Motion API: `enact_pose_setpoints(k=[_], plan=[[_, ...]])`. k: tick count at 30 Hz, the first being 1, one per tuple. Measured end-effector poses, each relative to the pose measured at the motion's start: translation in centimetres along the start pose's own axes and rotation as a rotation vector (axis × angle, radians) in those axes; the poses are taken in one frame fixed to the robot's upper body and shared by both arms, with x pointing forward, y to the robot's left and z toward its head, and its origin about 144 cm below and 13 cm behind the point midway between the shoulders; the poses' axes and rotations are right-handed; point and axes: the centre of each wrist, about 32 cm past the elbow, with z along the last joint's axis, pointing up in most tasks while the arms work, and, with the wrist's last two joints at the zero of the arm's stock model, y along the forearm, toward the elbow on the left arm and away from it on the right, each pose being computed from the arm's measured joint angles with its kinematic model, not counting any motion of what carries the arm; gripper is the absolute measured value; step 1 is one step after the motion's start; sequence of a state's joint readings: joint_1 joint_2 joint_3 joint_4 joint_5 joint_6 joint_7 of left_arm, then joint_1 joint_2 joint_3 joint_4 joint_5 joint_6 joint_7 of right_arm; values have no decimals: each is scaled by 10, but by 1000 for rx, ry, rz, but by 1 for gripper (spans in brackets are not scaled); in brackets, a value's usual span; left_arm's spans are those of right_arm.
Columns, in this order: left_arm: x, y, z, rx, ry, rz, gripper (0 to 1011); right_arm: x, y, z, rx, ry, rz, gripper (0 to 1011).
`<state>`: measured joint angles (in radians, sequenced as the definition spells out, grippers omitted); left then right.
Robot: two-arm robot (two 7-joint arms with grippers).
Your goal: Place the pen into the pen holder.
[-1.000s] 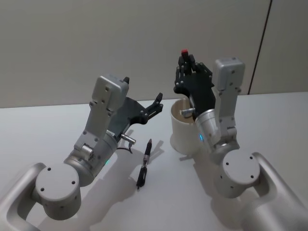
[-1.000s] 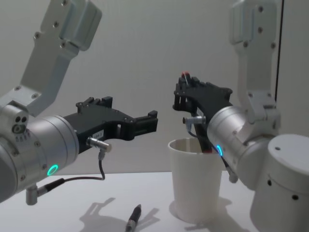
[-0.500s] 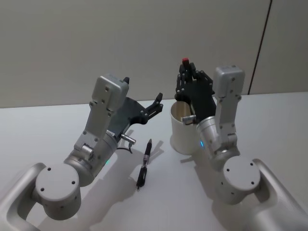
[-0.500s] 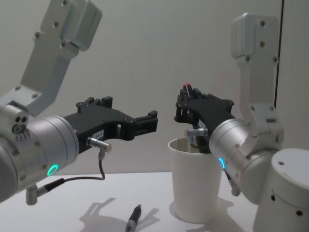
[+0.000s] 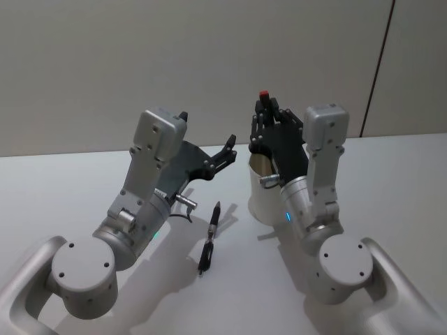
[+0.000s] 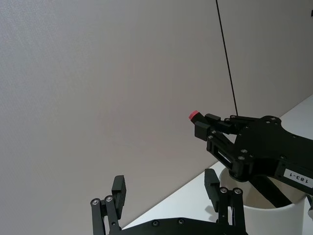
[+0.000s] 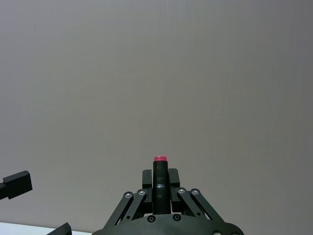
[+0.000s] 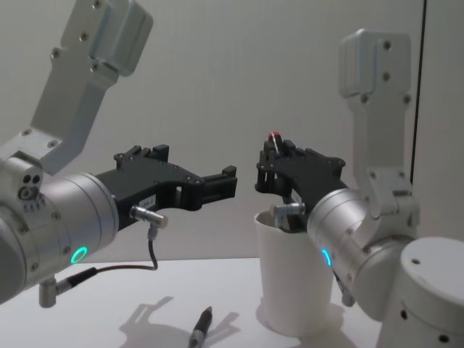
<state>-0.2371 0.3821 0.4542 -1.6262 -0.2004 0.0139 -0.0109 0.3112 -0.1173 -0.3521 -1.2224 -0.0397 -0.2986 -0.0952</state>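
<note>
- Beige wall, white table [image 5: 56,195]; paper cup [image 5: 260,199] near its far edge.
- Right gripper [image 5: 267,118] clamps red-capped pen [image 7: 160,178], tip inside cup.
- Left gripper [image 6: 165,186] spread, idle; black pen [image 5: 209,237] lies beside cup.
- Insertion step, I'd say; next: let go, lift clear.

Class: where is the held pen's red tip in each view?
Head view: red tip upper centre, above the cup.
Left wrist view: tip right of centre.
Right wrist view: tip low centre.
Chest view: tip centre, above the cup.
Shared landmark: right gripper holding the pen.

Small white label [image 6: 297,178] reading "183-1", on the right gripper [image 6: 204,126] body
</note>
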Motion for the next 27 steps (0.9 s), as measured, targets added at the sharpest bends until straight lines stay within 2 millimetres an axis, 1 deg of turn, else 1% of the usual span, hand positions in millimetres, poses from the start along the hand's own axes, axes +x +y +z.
enact_pose_setpoints(k=[23,27], plan=[[0,0,0,0,0,0,1001,-2,-9,-6,-47,-52,-43,187],[0,0,0,0,0,0,1000,-2,-10,-6,-52,-56,-48,288]])
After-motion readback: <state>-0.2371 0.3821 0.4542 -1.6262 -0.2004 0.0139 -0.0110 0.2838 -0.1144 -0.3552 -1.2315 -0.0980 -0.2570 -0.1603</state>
